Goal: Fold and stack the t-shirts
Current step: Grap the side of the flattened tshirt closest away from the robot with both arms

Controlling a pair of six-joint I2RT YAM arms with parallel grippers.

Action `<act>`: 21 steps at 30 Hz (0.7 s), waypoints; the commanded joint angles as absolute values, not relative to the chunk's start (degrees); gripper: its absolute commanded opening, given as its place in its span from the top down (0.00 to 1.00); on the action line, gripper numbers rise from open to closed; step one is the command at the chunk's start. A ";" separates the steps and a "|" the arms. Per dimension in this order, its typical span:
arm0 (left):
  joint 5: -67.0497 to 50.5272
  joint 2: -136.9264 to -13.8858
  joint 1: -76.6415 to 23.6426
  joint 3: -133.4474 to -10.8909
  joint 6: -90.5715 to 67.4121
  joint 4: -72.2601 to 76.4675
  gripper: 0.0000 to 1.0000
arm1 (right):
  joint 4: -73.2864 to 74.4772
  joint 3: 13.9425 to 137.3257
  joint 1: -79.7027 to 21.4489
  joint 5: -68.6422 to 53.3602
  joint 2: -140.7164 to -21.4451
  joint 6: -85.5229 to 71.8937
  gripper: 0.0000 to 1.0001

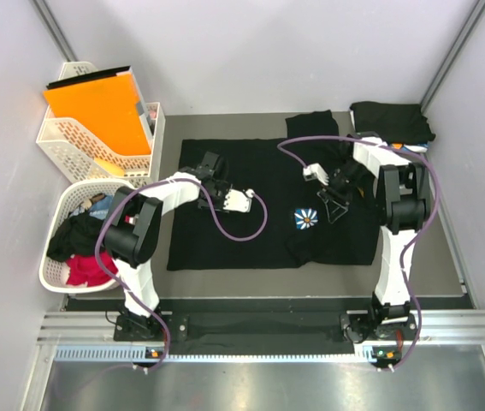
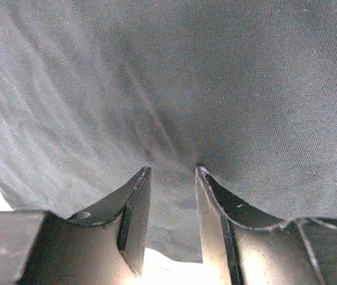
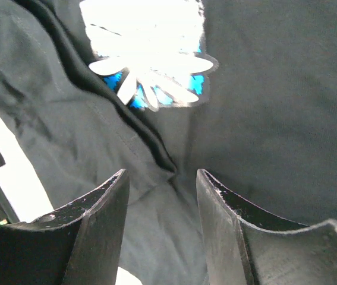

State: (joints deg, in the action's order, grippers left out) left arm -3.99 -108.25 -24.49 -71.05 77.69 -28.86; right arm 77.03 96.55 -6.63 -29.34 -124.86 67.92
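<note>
Black shirt (image 1: 225, 248), flower print (image 1: 307, 218), spread on table (image 1: 259, 125): left gripper (image 2: 171, 178) clamped on plain cloth, right gripper (image 3: 162, 178) closing on a fold beside the print; we judge both should lift level and together, keeping the edge taut.

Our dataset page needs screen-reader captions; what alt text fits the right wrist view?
A black cloth t-shirt fills the frame, its white-and-blue flower print at the top. Two dark fingers of the right gripper rise from the bottom edge, creased fabric bunched between them.
</note>
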 commanded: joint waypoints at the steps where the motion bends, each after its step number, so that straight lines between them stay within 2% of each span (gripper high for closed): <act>1: -4.48 -106.79 -24.70 -69.52 78.83 -27.60 0.59 | 83.67 97.13 -8.00 -32.34 -124.81 68.29 0.51; 7: -4.13 -106.35 -24.70 -68.64 79.45 -27.07 0.59 | 83.67 93.61 -8.79 -31.38 -122.96 68.82 0.54; 10: -4.13 -106.26 -24.70 -68.56 79.54 -26.90 0.59 | 83.76 92.29 -8.79 -30.50 -122.08 68.91 0.59; 13: -4.31 -106.17 -24.79 -68.47 79.45 -26.89 0.59 | 83.58 91.50 -8.79 -29.62 -121.12 69.43 0.67; 17: -4.39 -106.08 -24.79 -68.03 79.63 -26.72 0.59 | 83.58 92.37 -8.96 -29.88 -120.94 68.91 0.82; 21: -4.48 -106.08 -24.79 -67.94 79.37 -26.63 0.59 | 83.50 95.35 -8.96 -29.97 -120.76 67.68 0.86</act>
State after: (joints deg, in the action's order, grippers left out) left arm -3.36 -107.39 -24.69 -69.30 79.22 -26.96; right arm 76.93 91.92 -8.14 -28.86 -123.85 67.85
